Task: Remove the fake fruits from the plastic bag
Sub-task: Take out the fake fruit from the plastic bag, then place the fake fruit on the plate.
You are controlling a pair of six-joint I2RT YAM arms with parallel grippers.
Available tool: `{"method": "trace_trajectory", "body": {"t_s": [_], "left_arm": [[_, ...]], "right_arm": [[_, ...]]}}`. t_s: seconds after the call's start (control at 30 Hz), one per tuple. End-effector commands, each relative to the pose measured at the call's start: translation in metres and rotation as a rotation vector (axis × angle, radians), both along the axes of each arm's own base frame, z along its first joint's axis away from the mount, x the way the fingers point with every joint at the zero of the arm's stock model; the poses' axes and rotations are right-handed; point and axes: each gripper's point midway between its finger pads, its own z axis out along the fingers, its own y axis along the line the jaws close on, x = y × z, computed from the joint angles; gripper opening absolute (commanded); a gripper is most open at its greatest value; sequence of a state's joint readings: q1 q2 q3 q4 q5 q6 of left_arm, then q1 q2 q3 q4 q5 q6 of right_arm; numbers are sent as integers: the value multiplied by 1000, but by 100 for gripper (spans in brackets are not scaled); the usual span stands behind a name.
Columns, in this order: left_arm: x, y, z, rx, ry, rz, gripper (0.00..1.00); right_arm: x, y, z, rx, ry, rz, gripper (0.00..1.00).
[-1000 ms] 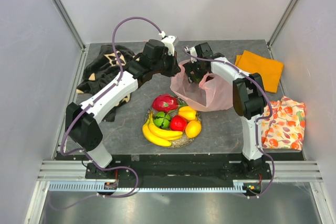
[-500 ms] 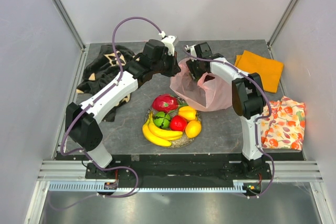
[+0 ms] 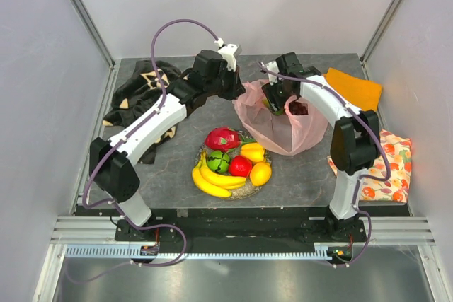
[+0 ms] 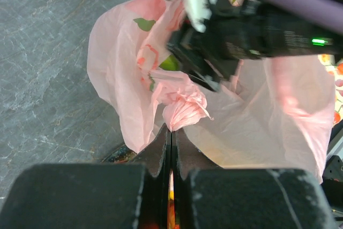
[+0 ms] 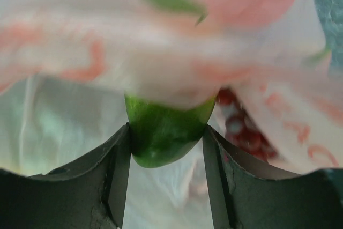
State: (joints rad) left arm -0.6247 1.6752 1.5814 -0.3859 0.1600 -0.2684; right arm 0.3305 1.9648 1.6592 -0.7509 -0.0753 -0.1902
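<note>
1. My left tool is pinched shut on a twisted bit of the thin crinkly pink plastic bag, right at its tips.
2. My right tool sits inside that bag, its fingers pressed against both sides of a glossy green plastic fruit.
3. Just beside one of its fingers lie dark red plastic grapes.

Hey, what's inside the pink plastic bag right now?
A green fruit sits between the right gripper's fingers inside the plastic bag, with dark red grapes beside it. The bag's crinkled film covers anything deeper.
</note>
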Motion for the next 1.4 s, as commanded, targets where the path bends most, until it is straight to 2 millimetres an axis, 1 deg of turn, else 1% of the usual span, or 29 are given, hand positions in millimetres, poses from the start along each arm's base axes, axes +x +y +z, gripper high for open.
{"method": "trace_trajectory", "body": {"t_s": [0.0, 0.07, 0.1, 0.17, 0.2, 0.23, 0.3, 0.33, 0.4, 0.43, 0.5, 0.53, 0.57, 0.63, 0.67, 0.73, 0.77, 0.9, 0.93, 0.97, 1.0, 1.03, 1.1, 1.13, 1.17, 1.27, 1.3, 1.33, 1.37], "left_arm": [[16, -7, 27, -47, -72, 7, 2], [19, -10, 32, -54, -82, 6, 2], [22, -11, 39, -62, -100, 5, 2], [29, -12, 43, -56, -121, 18, 1], [32, -13, 52, -62, -142, 18, 2], [36, -14, 50, -55, -147, 23, 2], [40, -14, 58, -51, -173, 24, 2], [42, -15, 55, -45, -174, 28, 2], [45, -15, 59, -42, -189, 27, 2], [46, -15, 58, -37, -191, 30, 2], [48, -16, 56, -34, -193, 25, 2], [48, -17, 55, -32, -191, 21, 2], [49, -18, 54, -30, -189, 18, 2], [48, -18, 54, -32, -188, 10, 2], [48, -18, 56, -31, -195, 6, 2], [49, -17, 58, -29, -203, 4, 2], [51, -14, 58, -28, -206, 11, 2], [54, -9, 59, -32, -206, 5, 2], [53, -7, 62, -36, -212, 10, 2], [55, -2, 62, -33, -212, 20, 2], [56, 0, 62, -32, -213, 26, 1], [56, 3, 66, -31, -221, 32, 2], [58, 8, 67, -24, -230, 38, 2], [58, 10, 69, -22, -236, 44, 2], [57, 13, 71, -19, -244, 46, 1], [54, 17, 75, -13, -257, 45, 2], [53, 17, 77, -14, -262, 45, 2], [52, 18, 76, -12, -261, 44, 2], [50, 19, 78, -13, -263, 44, 2]], "right_arm": [[-58, -5, 29, 2, 142, 184, 42], [-69, -10, 32, -4, 169, 214, 41], [-79, -13, 34, 15, 202, 258, 40], [-92, -21, 37, -3, 220, 288, 40], [-103, -27, 37, -21, 252, 330, 39], [-109, -32, 45, -13, 241, 334, 36], [-112, -48, 58, -5, 198, 339, 36], [-116, -56, 76, -13, 137, 346, 36], [-120, -68, 95, -22, 68, 366, 37], [-125, -70, 116, -33, -16, 408, 36], [-131, -62, 139, 3, -106, 460, 37], [-134, -58, 160, 23, -172, 470, 37], [-139, -44, 169, 60, -196, 510, 37], [-146, -25, 185, 79, -243, 570, 37], [-154, -5, 188, 87, -260, 641, 36], [-159, 11, 183, 100, -261, 691, 36], [-161, 24, 183, 116, -271, 722, 37], [-160, 62, 183, 168, -297, 822, 36], [-159, 70, 175, 164, -277, 855, 36], [-166, 81, 168, 163, -259, 904, 36], [-168, 85, 161, 152, -249, 945, 36], [-171, 89, 145, 148, -209, 974, 36], [-178, 100, 131, 138, -191, 1040, 36], [-181, 102, 117, 124, -160, 1056, 36], [-185, 109, 111, 117, -158, 1087, 36], [-181, 114, 88, 59, -144, 1117, 37], [-180, 114, 81, 41, -137, 1121, 37], [-178, 113, 69, 21, -116, 1131, 37], [-173, 112, 64, -4, -121, 1125, 37]]}}
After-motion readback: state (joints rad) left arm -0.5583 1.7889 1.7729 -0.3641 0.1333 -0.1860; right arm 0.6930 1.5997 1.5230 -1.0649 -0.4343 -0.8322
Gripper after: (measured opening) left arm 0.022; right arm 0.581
